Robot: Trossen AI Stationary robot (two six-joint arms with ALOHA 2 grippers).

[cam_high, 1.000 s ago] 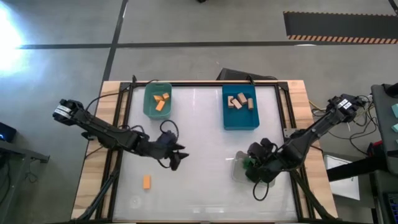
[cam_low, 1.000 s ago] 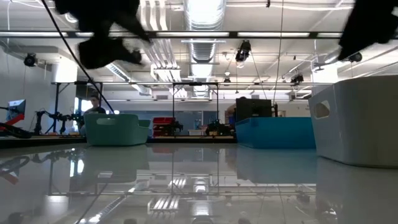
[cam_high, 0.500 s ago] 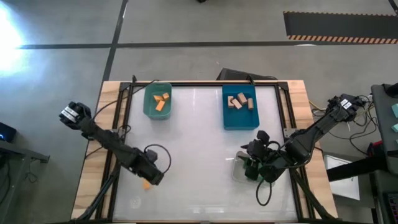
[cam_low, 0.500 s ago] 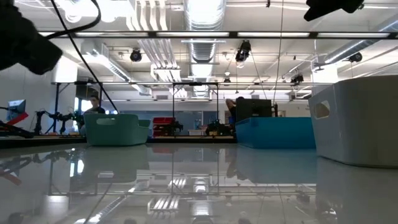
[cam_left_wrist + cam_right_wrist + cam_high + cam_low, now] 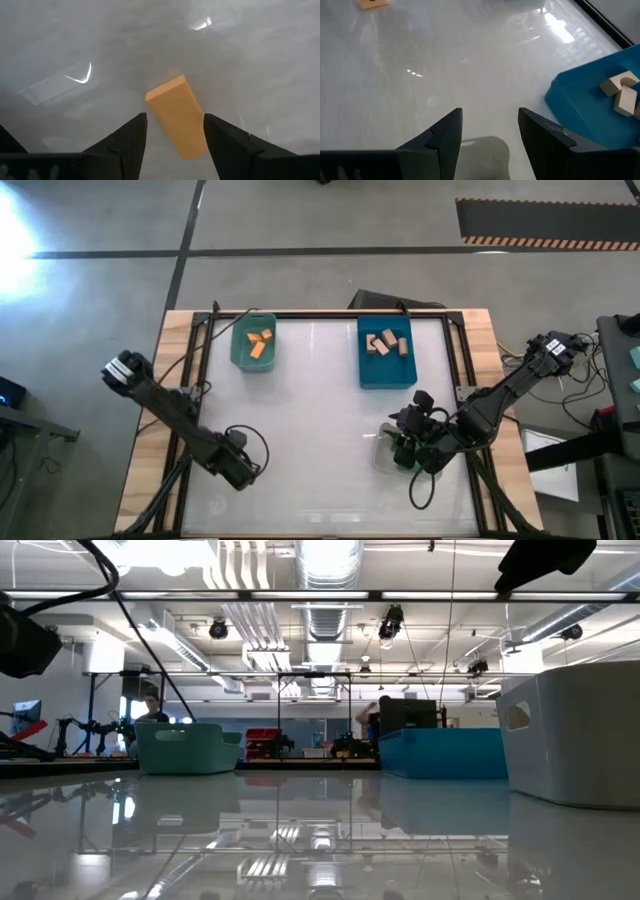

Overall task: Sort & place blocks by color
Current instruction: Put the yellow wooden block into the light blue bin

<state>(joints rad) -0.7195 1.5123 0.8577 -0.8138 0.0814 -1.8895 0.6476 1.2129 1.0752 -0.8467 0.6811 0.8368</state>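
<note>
Worktop (image 5: 320, 380), glossy white, wood-edged, seen from above: teal plastic bin (image 5: 254, 343) at the far left holding small orange rectangular blocks (image 5: 259, 342); blue plastic bin (image 5: 386, 352) at the far right holding pale tan wooden blocks (image 5: 386, 343); clear bin (image 5: 383, 456) near the right front. Left gripper (image 5: 240, 472) low over the left front of the worktop, covering the last loose block from this angle. Right gripper (image 5: 408, 442) over the clear bin, waiting. Low view: teal bin, blue bin and pale bin wall visible; both arms only as dark shapes at the upper edge. Left wrist view: single orange rectangular block (image 5: 178, 115) flat on the worktop, lying between the spread jaws, apparently untouched. Right wrist view: jaws spread and empty above the clear bin, blue bin with tan blocks beyond. Step in hand, by judgement: pickup of the remaining orange block. Next move calls for closing across the block's narrow width, lifting, and carrying it to the teal bin.
</note>
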